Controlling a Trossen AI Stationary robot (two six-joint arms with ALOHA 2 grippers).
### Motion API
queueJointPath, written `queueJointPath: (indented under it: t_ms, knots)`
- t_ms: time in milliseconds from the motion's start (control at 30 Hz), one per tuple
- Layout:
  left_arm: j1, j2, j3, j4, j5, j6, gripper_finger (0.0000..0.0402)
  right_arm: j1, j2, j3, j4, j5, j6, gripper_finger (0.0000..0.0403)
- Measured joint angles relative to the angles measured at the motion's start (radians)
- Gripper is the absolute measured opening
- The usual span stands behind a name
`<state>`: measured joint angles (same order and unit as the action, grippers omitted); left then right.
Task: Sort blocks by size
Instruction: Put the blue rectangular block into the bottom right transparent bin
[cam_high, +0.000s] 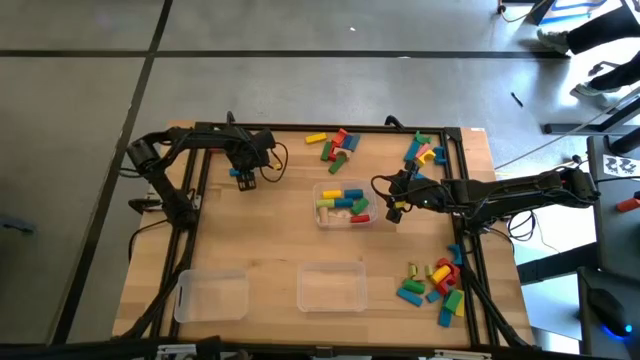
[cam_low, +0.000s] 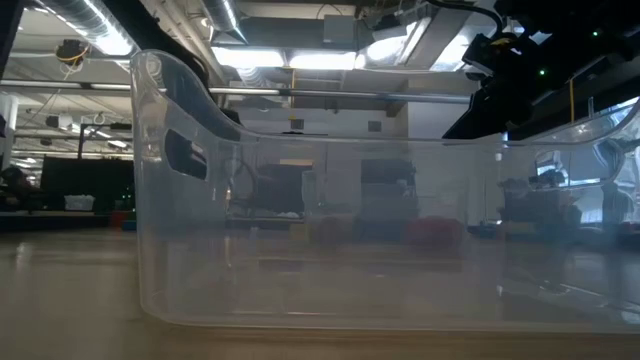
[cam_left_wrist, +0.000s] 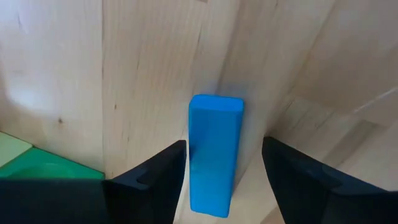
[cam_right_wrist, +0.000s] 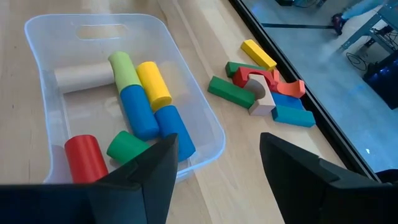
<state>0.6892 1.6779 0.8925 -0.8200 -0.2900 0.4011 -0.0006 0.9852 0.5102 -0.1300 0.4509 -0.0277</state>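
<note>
I have the left gripper (cam_left_wrist: 224, 180) low over the bare tabletop (cam_left_wrist: 74, 74), fingers spread either side of a blue block (cam_left_wrist: 214, 152) lying flat, not clamping it. The right gripper (cam_right_wrist: 214, 180) hangs open beside the middle tray (cam_right_wrist: 205, 118), which holds several blocks (cam_right_wrist: 140, 102); more lie scattered (cam_high: 432, 282) near the table's edges.

Left arm reaches inward from the left edge, its tool (cam_high: 245, 178) pointed down, fingers (cam_left_wrist: 155, 174) spread apart. Right arm extends from the right toward centre, tool (cam_high: 394, 210) fingers (cam_right_wrist: 146, 168) likewise parted.
</note>
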Motion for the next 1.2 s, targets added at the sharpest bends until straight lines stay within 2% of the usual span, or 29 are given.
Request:
queueJointPath:
  t_ms: [467, 733, 967, 1200]
  knots:
    - [-0.006, 0.001, -0.001, -0.009, 0.020, 0.019, 0.0102, 0.000, 0.000, 0.000, 0.000, -0.004, 0.000, 0.0227]
    - [-0.061, -0.041, 0.002, -0.028, 0.023, -0.012, 0.0110, 0.000, 0.000, 0.000, 0.001, -0.004, 0.000, 0.0227]
    - [-0.139, -0.087, 0.075, -0.177, 0.023, -0.113, 0.0104, 0.000, 0.000, 0.000, 0.002, -0.004, 0.000, 0.0227]
    - [-0.270, -0.134, 0.146, -0.320, 0.025, -0.200, 0.0105, 0.000, 0.000, 0.001, 0.001, -0.005, 0.000, 0.0227]
